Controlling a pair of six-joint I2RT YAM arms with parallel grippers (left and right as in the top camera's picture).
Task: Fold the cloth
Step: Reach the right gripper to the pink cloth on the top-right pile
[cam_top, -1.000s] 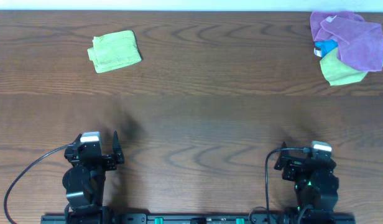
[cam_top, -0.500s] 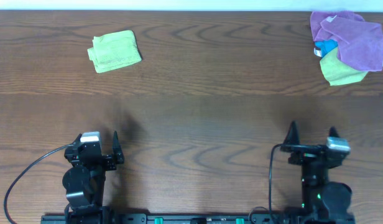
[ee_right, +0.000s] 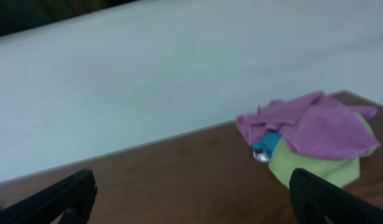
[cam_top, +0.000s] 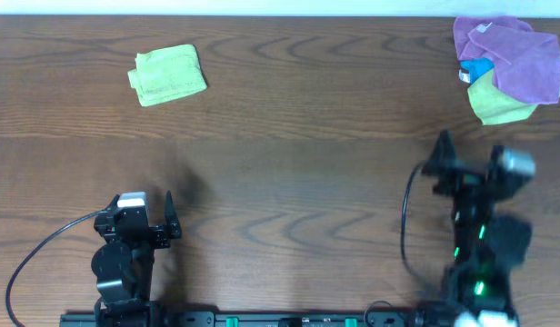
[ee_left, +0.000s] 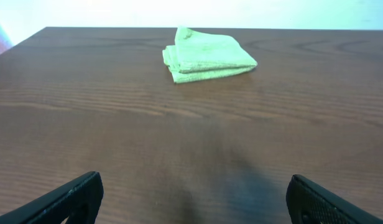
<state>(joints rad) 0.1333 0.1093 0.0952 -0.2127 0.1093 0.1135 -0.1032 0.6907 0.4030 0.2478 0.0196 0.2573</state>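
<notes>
The magenta-purple cloth (cam_top: 516, 56) lies crumpled on top of a small pile at the table's far right corner, with a white tag near its far left edge. It also shows in the right wrist view (ee_right: 316, 127). My right gripper (cam_top: 468, 153) is open and empty, raised and pointing toward the pile, still well short of it; its fingers frame the right wrist view (ee_right: 194, 205). My left gripper (cam_top: 149, 207) is open and empty near the front left, low over bare table in its own view (ee_left: 194, 205).
Under the purple cloth lie a lime-green cloth (cam_top: 498, 104) and a blue item (cam_top: 478, 69). A folded lime-green cloth (cam_top: 169, 74) sits at the far left, also in the left wrist view (ee_left: 207, 55). The table's far edge meets a white wall.
My right arm has risen from its rest near the front edge and moved forward toward the pile, its gripper still open. The left arm and the cloths have not moved.
</notes>
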